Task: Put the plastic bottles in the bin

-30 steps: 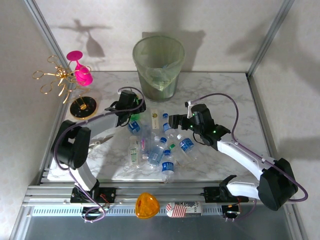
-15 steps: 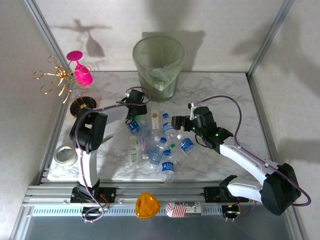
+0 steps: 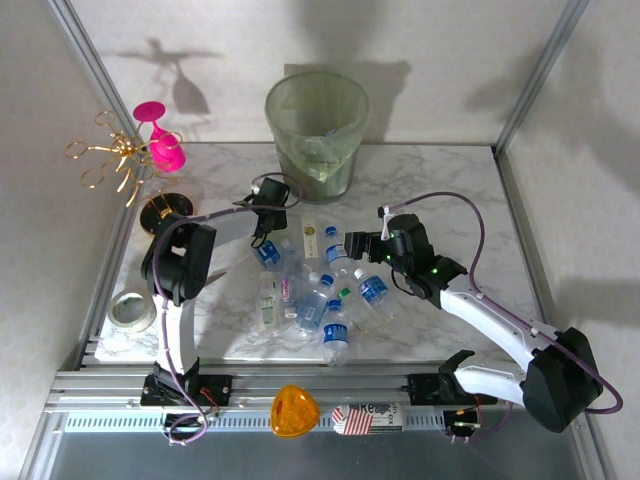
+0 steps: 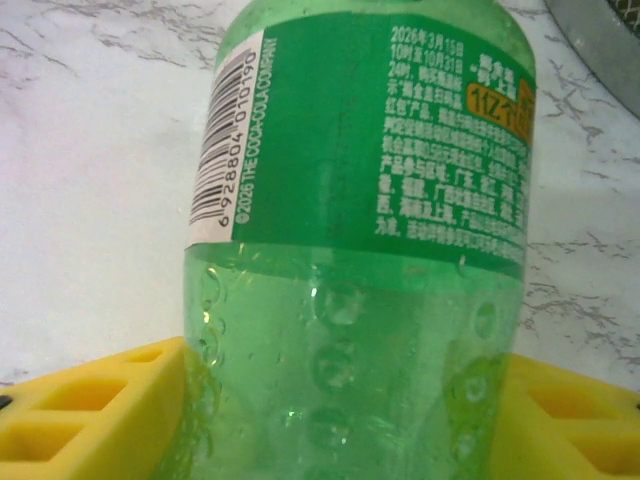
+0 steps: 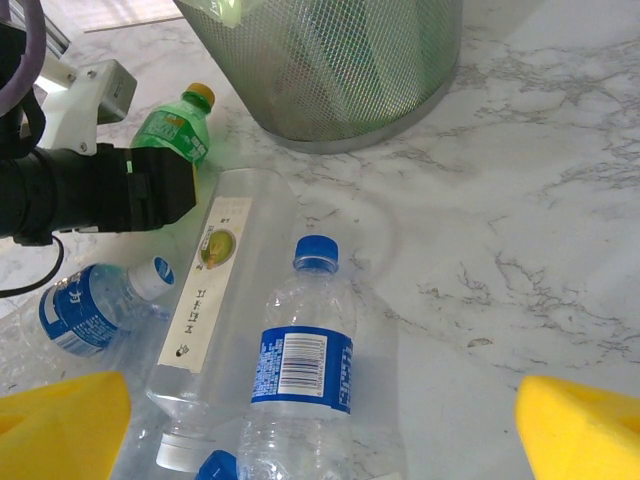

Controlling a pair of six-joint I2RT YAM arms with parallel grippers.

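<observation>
Left jaws: clamped on a green bottle (image 4: 360, 200), pads against both its sides. The bottle is on the tabletop (image 3: 450, 190), just in front of the bin (image 3: 335, 175).
Right jaws: wide apart, holding nothing, above the bottles (image 3: 320, 295) heaped mid-tabletop.
Change: I see the left arm folded upright since a second ago, baring a ring (image 3: 130, 310) at the left edge.
Obscured: the green bottle's cap and base are cut off in the left wrist view.
</observation>
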